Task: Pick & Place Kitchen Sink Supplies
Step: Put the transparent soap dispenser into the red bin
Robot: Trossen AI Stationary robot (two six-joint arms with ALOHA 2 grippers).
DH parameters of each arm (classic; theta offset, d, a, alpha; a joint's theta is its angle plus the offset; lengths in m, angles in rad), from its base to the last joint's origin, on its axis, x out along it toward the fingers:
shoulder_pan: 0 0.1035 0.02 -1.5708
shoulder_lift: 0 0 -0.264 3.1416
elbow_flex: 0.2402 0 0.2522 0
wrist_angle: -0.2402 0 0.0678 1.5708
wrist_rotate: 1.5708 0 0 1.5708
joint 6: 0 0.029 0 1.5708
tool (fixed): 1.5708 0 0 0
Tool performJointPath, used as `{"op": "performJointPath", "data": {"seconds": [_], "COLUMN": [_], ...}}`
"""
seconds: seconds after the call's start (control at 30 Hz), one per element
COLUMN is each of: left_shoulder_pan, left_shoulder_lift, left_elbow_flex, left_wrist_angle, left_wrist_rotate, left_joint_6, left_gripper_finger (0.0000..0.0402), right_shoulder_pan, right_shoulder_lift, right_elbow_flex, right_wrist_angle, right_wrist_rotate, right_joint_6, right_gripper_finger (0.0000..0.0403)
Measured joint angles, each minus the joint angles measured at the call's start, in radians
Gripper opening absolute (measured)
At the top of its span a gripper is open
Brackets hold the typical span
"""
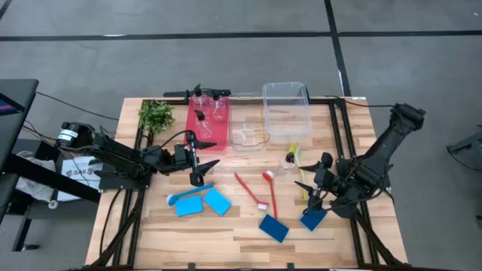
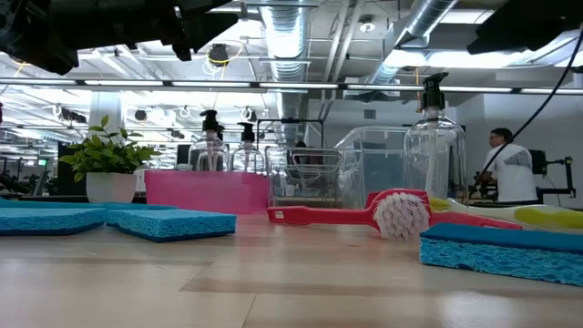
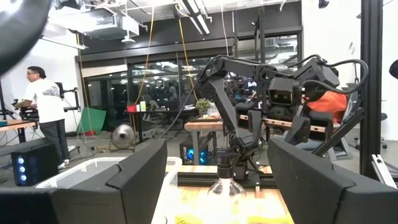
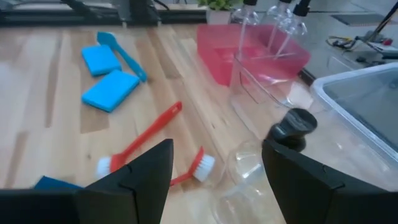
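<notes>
Dark-blue sponge (image 2: 501, 251) lies before red brushes (image 1: 260, 192); both tools spread, empty.

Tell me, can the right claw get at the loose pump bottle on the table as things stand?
Probably yes. The right claw hangs open just beside the loose pump bottle, which stands alone on bare wood, apart from the pink bin. The yellow-green brush and a red brush lie close beside it.

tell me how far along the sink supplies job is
Partly done. Three pump bottles stand in the pink bin. Nothing is in hand: the left gripper and right gripper both hover with jaws open. Left on the table: one pump bottle, two red brushes, a blue brush, a yellow-green brush and four blue sponges.
</notes>
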Motion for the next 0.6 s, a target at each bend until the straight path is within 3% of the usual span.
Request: {"op": "performJointPath", "data": {"seconds": [0.3,0.6], "left_shoulder_pan": [0.0,0.0], "left_shoulder_lift": [0.0,0.0], "left_elbow_flex": [0.0,0.0], "left_wrist_angle": [0.005,0.006], "left_wrist_rotate": [0.0,0.0], "left_joint_6": [0.0,0.0], "left_gripper_finger": [0.028,0.028], "right_shoulder_pan": [-0.069,-0.113], "right_shoulder_lift": [0.012,0.071], "right_elbow_flex": [0.0,0.0], "right_wrist_angle": [-0.205,-0.212], "right_wrist_rotate": [-0.073,-0.046], "right_joint_6": [0.164,0.161], "right_gripper_finger": [0.024,0.024]}}
